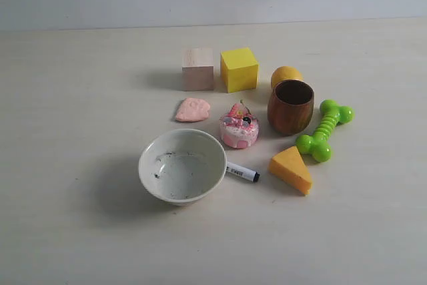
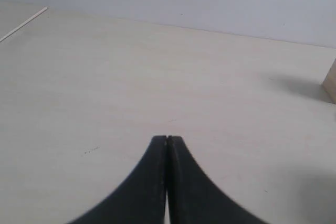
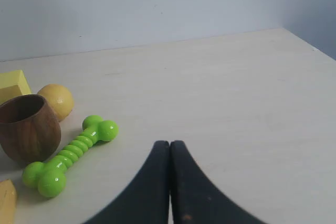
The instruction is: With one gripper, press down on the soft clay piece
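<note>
So the soft clay piece (image 1: 193, 109) sits left of centre in the exterior view, just below the wooden cube (image 1: 198, 69), beside the toy cake (image 1: 239, 128). The left gripper (image 2: 167, 139) and right gripper (image 3: 169, 143) are both clenched on nothing. A sloppy descent could clip the cake, or the clay might stick.

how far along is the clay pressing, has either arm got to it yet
Done: nothing that shows. The soft clay piece lies near the wooden cube, and no arm appears in the exterior view. In hand: nothing; the left gripper and right gripper are both away from it, jaws closed on nothing. Left: reach the clay and press down.
</note>
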Motion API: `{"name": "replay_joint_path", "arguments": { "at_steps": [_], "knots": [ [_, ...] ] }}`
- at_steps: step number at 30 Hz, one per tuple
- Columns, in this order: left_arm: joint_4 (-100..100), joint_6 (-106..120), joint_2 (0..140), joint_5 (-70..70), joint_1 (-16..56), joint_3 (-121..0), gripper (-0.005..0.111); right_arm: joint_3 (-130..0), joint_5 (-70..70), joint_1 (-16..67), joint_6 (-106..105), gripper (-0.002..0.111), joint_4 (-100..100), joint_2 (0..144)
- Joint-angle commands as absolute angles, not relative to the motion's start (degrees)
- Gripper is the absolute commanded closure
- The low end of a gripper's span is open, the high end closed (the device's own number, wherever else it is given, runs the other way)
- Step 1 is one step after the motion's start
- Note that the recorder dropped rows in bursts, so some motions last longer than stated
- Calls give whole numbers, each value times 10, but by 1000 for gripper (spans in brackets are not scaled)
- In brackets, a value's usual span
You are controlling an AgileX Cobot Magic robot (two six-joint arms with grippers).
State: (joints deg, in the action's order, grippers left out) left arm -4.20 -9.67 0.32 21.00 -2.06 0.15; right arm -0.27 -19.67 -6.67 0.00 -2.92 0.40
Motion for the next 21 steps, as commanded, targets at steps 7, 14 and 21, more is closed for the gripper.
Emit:
{"name": "replay_joint_path", "arguments": {
  "at_steps": [7, 14, 21],
  "knots": [
    [-43, -98, 0, 198, -17, 0, 107, 0, -192, -66, 0, 108, -26, 0],
    [-43, -98, 0, 35, -17, 0, 107, 0, -192, -66, 0, 108, -26, 0],
    [-43, -98, 0, -68, -17, 0, 107, 0, -192, -66, 0, 108, -27, 0]
  ]
}}
